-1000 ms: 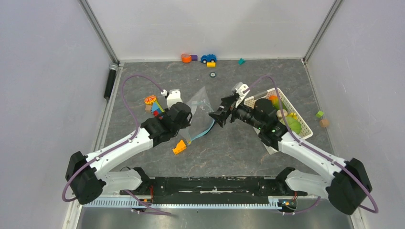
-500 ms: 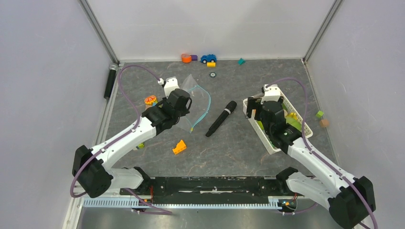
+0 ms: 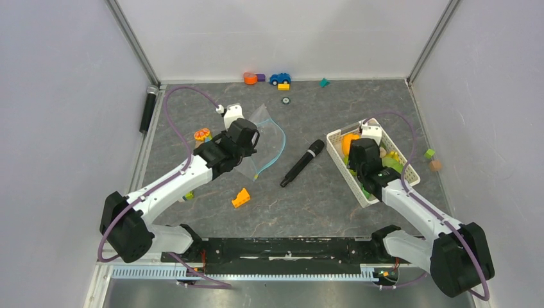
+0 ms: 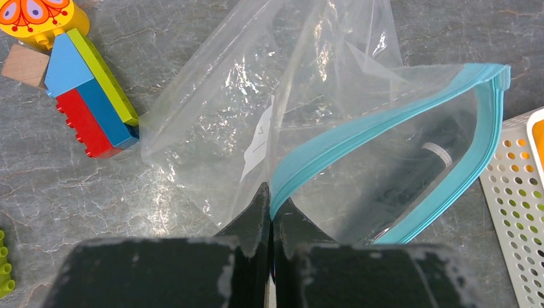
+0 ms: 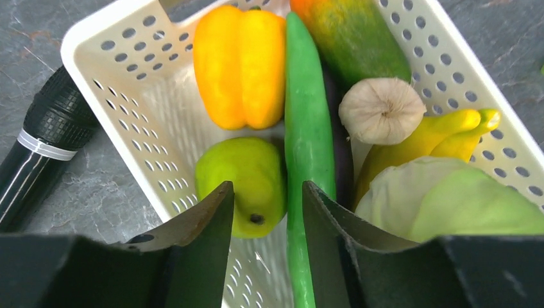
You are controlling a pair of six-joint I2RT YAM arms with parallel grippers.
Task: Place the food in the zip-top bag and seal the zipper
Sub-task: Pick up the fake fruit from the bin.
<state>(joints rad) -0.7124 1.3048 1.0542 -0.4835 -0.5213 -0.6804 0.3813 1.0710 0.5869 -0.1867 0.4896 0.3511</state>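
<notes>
Left tool (image 4: 271,221): pinched shut on the zip-top bag (image 4: 212,122) at its zipper (image 4: 385,119), I judge to hold the mouth gaping for loading.
Bag's place: left of centre on the bench (image 3: 321,205), top view.
Right tool (image 5: 266,218): jaws partly apart over the green fruit (image 5: 247,179), beside the long pod (image 5: 306,147).
Food (image 5: 240,64): in the white basket (image 5: 147,109), right of centre.
Contact: I cannot tell whether I touch the fruit.

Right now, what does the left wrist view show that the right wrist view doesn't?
Left wrist only: the left gripper pinching the zip-top bag by its teal zipper, and stacked toy blocks. Right wrist only: the right gripper, jaws apart, over a yellow pepper, long green pod and green fruit. Both: the white basket and black microphone.
</notes>
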